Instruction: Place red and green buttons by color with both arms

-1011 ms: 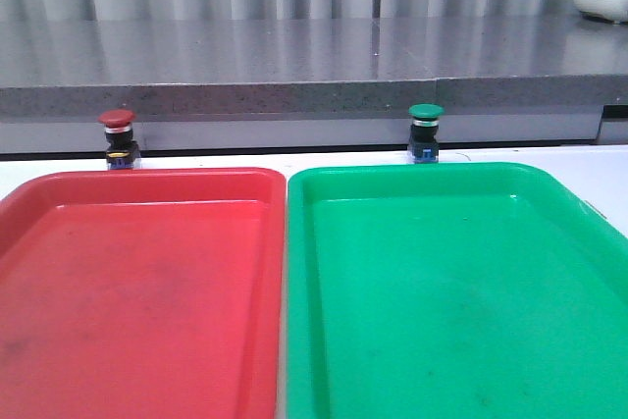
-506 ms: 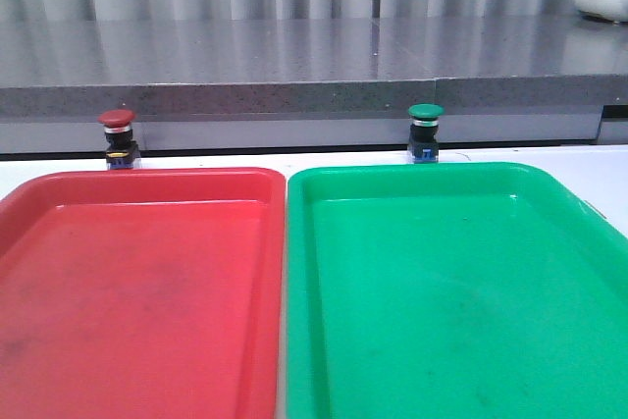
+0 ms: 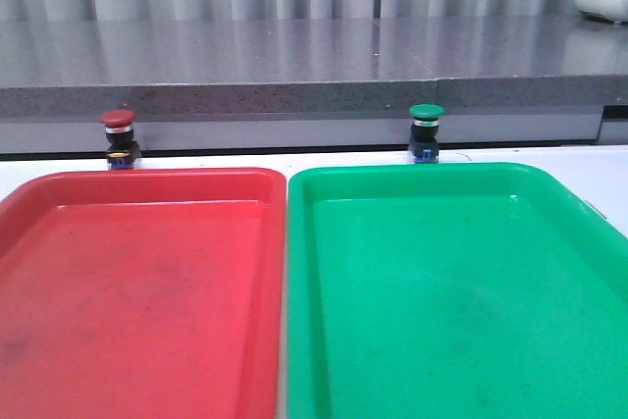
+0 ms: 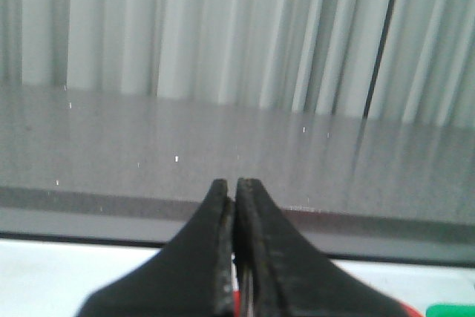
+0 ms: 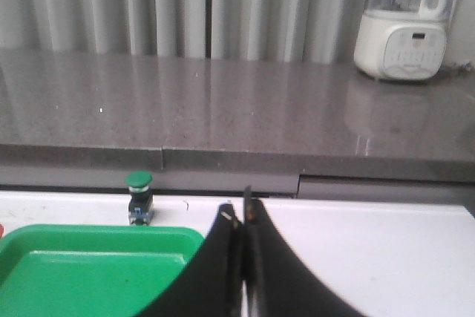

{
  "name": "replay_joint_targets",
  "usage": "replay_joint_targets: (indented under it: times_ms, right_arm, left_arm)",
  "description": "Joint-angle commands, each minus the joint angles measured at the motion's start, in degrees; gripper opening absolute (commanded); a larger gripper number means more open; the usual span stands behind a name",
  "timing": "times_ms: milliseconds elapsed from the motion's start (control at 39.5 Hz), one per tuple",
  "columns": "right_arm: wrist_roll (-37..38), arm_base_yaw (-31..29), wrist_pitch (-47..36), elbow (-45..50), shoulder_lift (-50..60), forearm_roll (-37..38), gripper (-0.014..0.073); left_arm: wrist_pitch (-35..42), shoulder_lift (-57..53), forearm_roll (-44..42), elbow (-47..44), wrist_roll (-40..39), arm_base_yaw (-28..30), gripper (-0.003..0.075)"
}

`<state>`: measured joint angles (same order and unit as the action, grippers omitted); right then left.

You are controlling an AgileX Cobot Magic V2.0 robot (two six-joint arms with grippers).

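change: none across the front frames; buttons and trays lie the same as a second ago, task not started.
red button (image 3: 117, 137): upright on the white worktop (image 3: 608, 179), at 12 o'clock of the red tray, just beyond its far rim, slightly left of its middle; not in the tray.
red tray (image 3: 147, 180): left half of front view, nothing in it, side by side with the green tray.
green button (image 3: 426, 131): upright on worktop at 12 o'clock of the green tray, just past the far rim; also in right wrist view (image 5: 139, 197).
green tray (image 3: 422, 172): right half, nothing in it.
left hand (image 4: 235, 202): fingers pressed together, gripping nothing, held above the worktop; not in front view.
right hand (image 5: 240, 217): fingers closed together, nothing held; green button at its 10 o'clock, well apart.
meaning: both picks remain; my read, each hand must open and reach its own button first.
white appliance (image 5: 404, 31): on the grey counter, 1 o'clock of right hand, irrelevant.
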<state>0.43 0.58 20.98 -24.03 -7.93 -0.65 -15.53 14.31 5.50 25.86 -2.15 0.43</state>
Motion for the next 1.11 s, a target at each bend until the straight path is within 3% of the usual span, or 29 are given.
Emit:
replay_joint_targets:
  times_ms: [0, 607, 683, 784, 860, 936, 1011, 1087]
  right_arm:
    - [-0.1, -0.3, -0.9, -4.2, -5.7, 0.1, -0.0123]
    - [-0.1, -0.3, -1.4, -4.6, -8.1, 0.1, -0.0123]
    - [-0.1, -0.3, -1.5, -4.6, -8.1, 0.1, -0.0118]
    - [-0.4, -0.3, -1.5, -4.6, -8.1, 0.1, -0.0057]
    - [-0.4, -0.3, -1.5, -4.6, -8.1, 0.1, 0.0031]
    - [-0.4, -0.3, -1.5, -4.6, -8.1, 0.1, 0.0153]
    - [-0.1, -0.3, -1.5, -4.6, -8.1, 0.1, 0.0283]
    - [-0.4, -0.3, -1.4, -4.6, -8.1, 0.1, 0.0427]
  left_arm:
    - [-0.3, 5.1, -0.2, 4.6, 0.1, 0.1, -0.002]
    - [0.2, 6.6, -0.2, 4.8, 0.1, 0.1, -0.0004]
    - [0.2, 6.6, -0.2, 4.8, 0.1, 0.1, 0.0071]
    - [0.2, 6.6, -0.2, 4.8, 0.1, 0.1, 0.0284]
    - [0.4, 6.6, -0.2, 4.8, 0.1, 0.1, 0.047]
    - [1.0, 6.6, -0.2, 4.8, 0.1, 0.1, 0.06]
    - [1.6, 6.6, -0.2, 4.8, 0.1, 0.1, 0.0646]
    - [2.2, 6.6, -0.2, 4.8, 0.1, 0.1, 0.064]
